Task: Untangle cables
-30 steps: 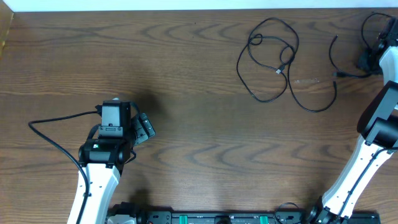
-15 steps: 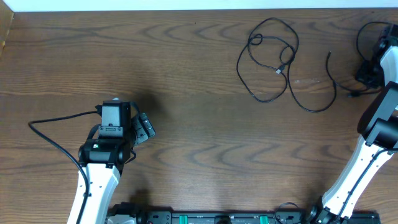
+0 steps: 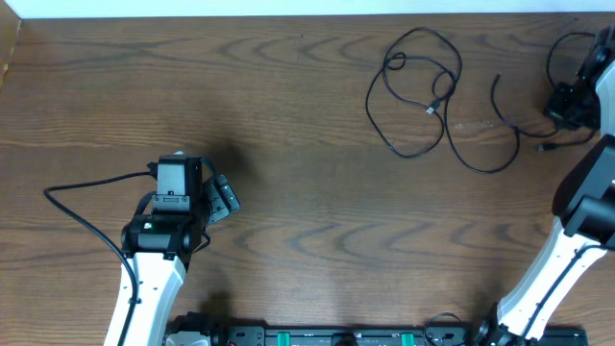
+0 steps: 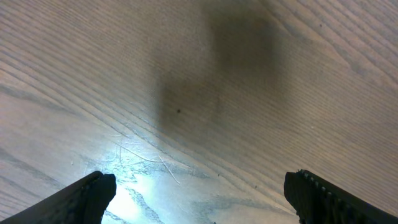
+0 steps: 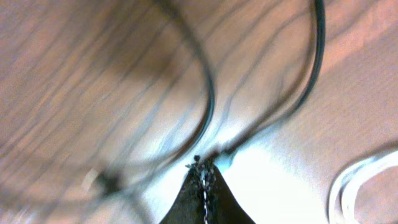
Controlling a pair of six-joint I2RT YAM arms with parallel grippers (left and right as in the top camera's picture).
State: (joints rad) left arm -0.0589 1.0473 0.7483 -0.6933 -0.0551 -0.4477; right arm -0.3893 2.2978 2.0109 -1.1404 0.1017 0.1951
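Observation:
Two thin black cables (image 3: pixel 415 85) lie looped over each other at the back right of the table. My right gripper (image 3: pixel 565 102) is at the far right edge, shut on a black cable (image 3: pixel 502 104) whose free end curves away to the left. In the right wrist view the shut fingertips (image 5: pixel 204 167) pinch that black cable (image 5: pixel 309 81), which loops out ahead of them. A piece of white cable (image 5: pixel 346 186) shows at the lower right. My left gripper (image 3: pixel 221 197) is open over bare wood at the left, far from the cables, with nothing between its fingers (image 4: pixel 93 193).
The thick black wire (image 3: pixel 82 216) fixed to the left arm trails across the table at the left. The right arm (image 3: pixel 567 240) rises along the right edge. The table's far edge (image 3: pixel 288 16) runs just behind the cables.
The black cable in my right gripper has shifted: its free end has swung left and towards me, and a small plug end now lies lower. The left arm has not moved.

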